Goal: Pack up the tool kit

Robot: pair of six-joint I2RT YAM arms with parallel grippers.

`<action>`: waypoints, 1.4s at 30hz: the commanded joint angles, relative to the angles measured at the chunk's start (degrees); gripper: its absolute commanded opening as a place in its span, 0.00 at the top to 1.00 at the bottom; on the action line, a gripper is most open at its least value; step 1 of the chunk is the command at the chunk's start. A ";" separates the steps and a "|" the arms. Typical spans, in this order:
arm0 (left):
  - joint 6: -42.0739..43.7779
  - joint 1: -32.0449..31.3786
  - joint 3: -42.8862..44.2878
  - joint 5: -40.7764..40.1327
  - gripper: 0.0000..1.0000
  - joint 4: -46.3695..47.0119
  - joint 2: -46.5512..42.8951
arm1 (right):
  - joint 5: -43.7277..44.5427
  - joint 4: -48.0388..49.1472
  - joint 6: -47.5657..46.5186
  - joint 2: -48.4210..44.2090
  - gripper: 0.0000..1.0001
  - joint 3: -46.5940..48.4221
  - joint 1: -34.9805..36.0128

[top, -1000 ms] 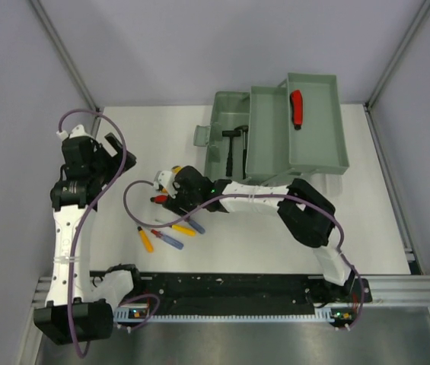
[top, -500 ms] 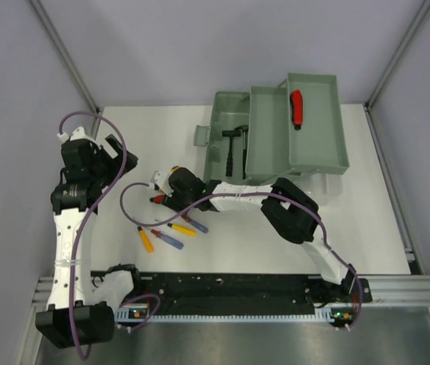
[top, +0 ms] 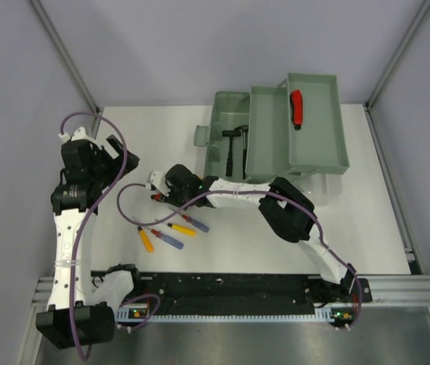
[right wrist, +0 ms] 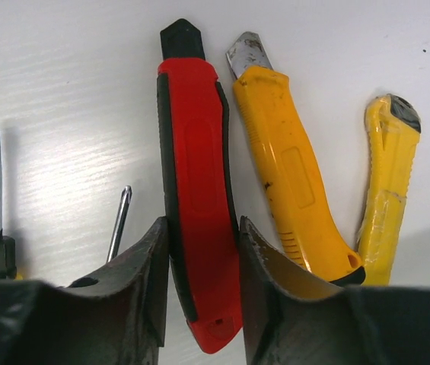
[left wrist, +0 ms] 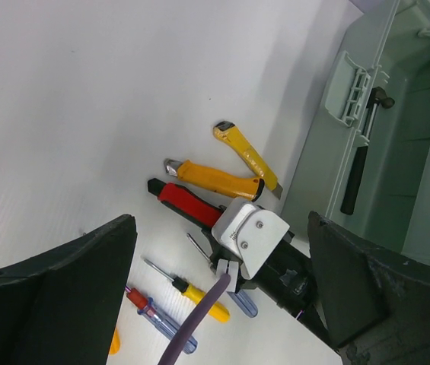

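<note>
The grey-green tool kit (top: 226,106) stands open at the back, its fold-out tray (top: 321,156) swung right with a red knife (top: 297,109) in it. A small hammer (top: 237,138) lies in the base. On the table lie a red-and-black knife (right wrist: 195,152) and two yellow knives (right wrist: 291,167) (right wrist: 386,182). My right gripper (right wrist: 202,251) is shut on the red knife's handle, both fingers against its sides, down at the table (top: 157,196). My left gripper (left wrist: 215,304) hangs open and empty above the table's left side (top: 112,148).
Several screwdrivers lie in front of the right gripper: a yellow one (top: 181,229), a blue one (top: 197,225), a red-and-blue one (top: 167,239) and an orange one (top: 146,240). The toolbox latch (left wrist: 349,95) faces the knives. The right arm's purple cable (top: 127,209) loops over the table.
My right gripper has come down to the table and closed its fingers onto the red knife's handle. The left arm has barely moved.
</note>
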 commanded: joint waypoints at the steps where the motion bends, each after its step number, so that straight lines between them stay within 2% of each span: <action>1: 0.63 0.39 0.19 1.31 0.04 2.30 -1.14 | -3.65 -4.32 -1.01 -0.30 0.77 2.30 -0.44; 8: 0.63 0.47 0.98 1.48 0.04 1.86 -1.23 | -2.69 -2.65 -0.05 -6.36 0.96 0.81 -0.44; 11: 0.36 0.47 1.60 1.14 0.04 1.34 -1.67 | -2.43 -0.37 0.66 -9.96 0.98 -1.21 -0.44; 20: -2.97 0.56 2.74 -7.82 0.04 -0.07 -6.68 | -2.96 5.00 3.55 -24.02 1.00 -7.54 -0.53; 25: -4.30 0.47 3.80 -13.37 0.04 -0.78 -10.01 | 5.29 10.26 1.28 -33.86 1.00 -13.60 -0.88; 30: -3.24 0.47 5.03 -13.55 0.05 -1.21 -11.43 | 12.50 9.92 0.31 -41.16 0.99 -13.96 -6.05; 33: -2.54 0.47 4.94 -13.20 0.05 -1.39 -11.43 | 16.55 8.78 0.65 -44.07 0.98 -13.61 -11.58; 42: -2.45 0.47 2.31 -8.71 0.05 1.16 -10.90 | 32.10 7.37 8.12 -47.77 0.97 -16.51 -27.32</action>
